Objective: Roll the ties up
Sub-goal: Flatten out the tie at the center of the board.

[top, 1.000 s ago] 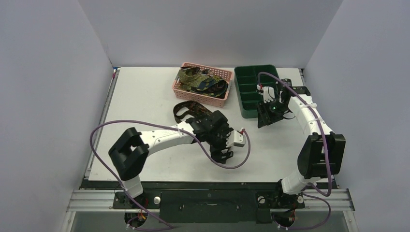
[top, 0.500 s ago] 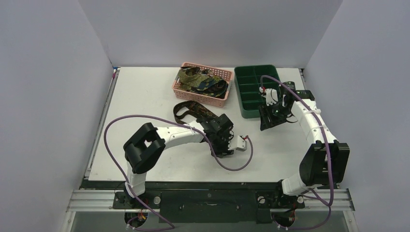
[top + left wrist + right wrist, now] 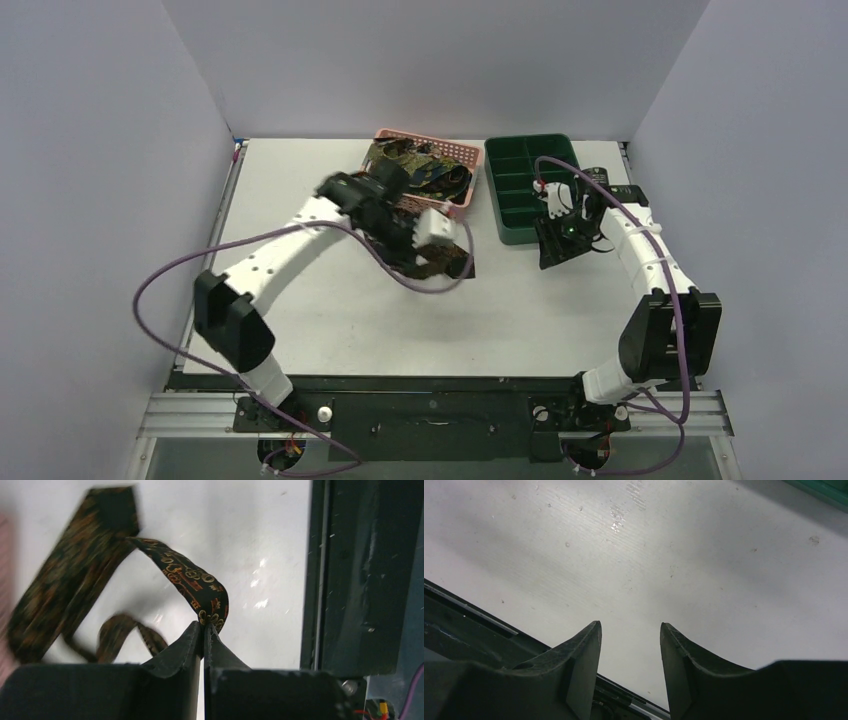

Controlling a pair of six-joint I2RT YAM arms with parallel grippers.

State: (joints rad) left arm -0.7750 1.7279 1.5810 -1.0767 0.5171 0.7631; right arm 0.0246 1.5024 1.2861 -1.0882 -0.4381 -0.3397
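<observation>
Left hand (image 3: pixel 204 626) pinching tie (image 3: pixel 192 577) fold; right hand (image 3: pixel 630 627) open, over table (image 3: pixel 699 555) near its edge

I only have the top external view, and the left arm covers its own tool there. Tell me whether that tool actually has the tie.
Observer: Yes. The left wrist view shows the left tool shut on a fold of the tie, pinched right at the fingertips.
Operator: Now report the right tool's state.
Observer: The right wrist view shows the right tool open, with nothing between its fingers and only the table surface beneath it.
</observation>
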